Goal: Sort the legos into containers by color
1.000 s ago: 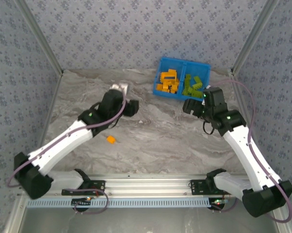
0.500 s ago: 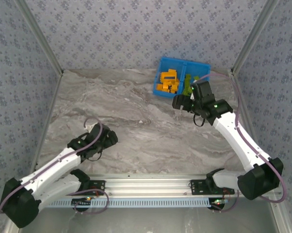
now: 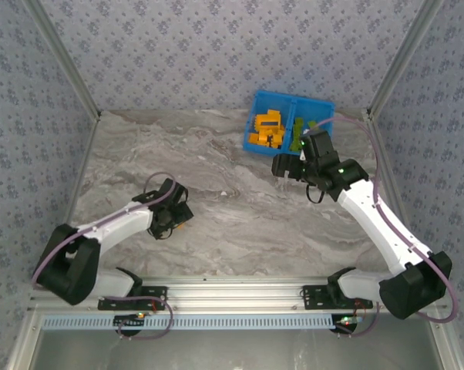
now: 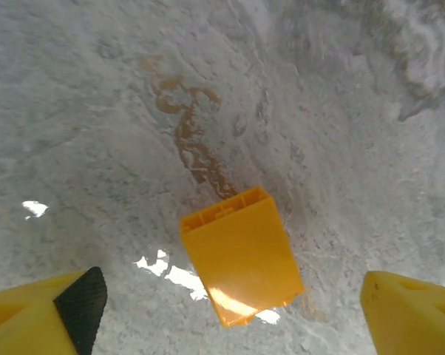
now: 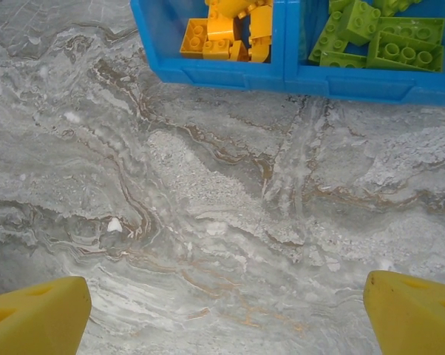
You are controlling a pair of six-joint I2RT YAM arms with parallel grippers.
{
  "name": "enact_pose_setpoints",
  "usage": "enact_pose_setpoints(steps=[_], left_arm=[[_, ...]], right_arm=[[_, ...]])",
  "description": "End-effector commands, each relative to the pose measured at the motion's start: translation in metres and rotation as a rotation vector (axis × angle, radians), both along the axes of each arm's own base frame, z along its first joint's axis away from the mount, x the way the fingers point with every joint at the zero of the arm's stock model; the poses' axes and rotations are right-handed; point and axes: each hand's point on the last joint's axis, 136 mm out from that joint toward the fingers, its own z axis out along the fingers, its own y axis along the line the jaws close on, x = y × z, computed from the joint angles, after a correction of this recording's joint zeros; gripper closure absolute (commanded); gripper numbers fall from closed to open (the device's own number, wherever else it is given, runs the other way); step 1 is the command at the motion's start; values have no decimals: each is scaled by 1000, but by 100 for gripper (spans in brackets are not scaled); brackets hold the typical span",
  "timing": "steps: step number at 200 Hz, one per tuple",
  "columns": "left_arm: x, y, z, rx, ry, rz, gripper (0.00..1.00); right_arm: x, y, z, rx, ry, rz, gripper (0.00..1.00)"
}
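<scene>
So there's one loose orange brick (image 4: 241, 255) lying flat on the marbled grey desk (image 3: 240, 223), smooth face up and turned a bit askew. The left gripper (image 3: 174, 221) hangs right over it. In the left wrist view its yellow fingers (image 4: 38, 314) sit wide apart in the bottom corners. The brick is between them, a little ahead of the tips, and neither finger touches it, so that gripper is open with nothing in it.

The rest of the legos are in the blue bin (image 3: 290, 123) at the far right of the desk, well apart from the loose brick. The orange legos (image 5: 230, 29) are piled in the left compartment and the green legos (image 5: 370, 37) in the right one, with studs showing on several.

The left arm (image 3: 112, 227) is folded low. Its elbow is out by the near-left corner and its forearm reaches in toward the near-left part of the desk.

The right arm (image 3: 386, 223) stretches up from its base toward the bin. The right gripper (image 3: 280, 165) sits just on the near side of the bin, over bare desk. Its jaws are spread wide too, with nothing in between.
</scene>
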Motion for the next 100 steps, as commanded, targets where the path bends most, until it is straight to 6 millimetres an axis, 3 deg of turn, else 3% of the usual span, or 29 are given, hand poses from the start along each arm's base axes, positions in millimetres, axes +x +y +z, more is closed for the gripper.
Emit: enact_pose_setpoints(steps=[1, 55, 82, 100], left_arm=[[6, -8, -4, -12, 36, -24, 18], [-3, 3, -19, 59, 110, 0, 58], [-2, 6, -9, 63, 82, 0, 70], [4, 0, 12, 24, 30, -22, 76]], right_arm=[[-6, -6, 8, -29, -19, 0, 3], [-8, -9, 7, -37, -18, -9, 2], [-8, -8, 8, -30, -22, -7, 2], [-8, -8, 8, -30, -20, -6, 2]])
